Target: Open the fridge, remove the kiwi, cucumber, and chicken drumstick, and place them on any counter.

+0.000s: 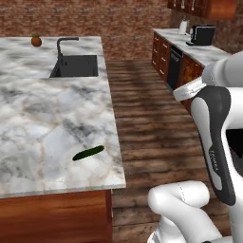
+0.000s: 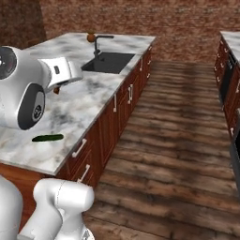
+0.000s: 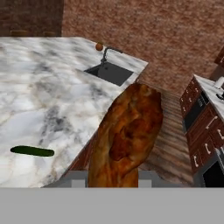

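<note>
Drumstick | pinched in pincer, raised near bench edge | cucumber already on marble | meat looks firm, light, maybe greasy; hold the thick end, not the thin bone

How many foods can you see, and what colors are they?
Green: 1, the cucumber lying on the counter.
Brown: 1, the drumstick held in the hand.
Orange-red: 1, the round fruit beside the sink.
Total: 3 foods.
</note>
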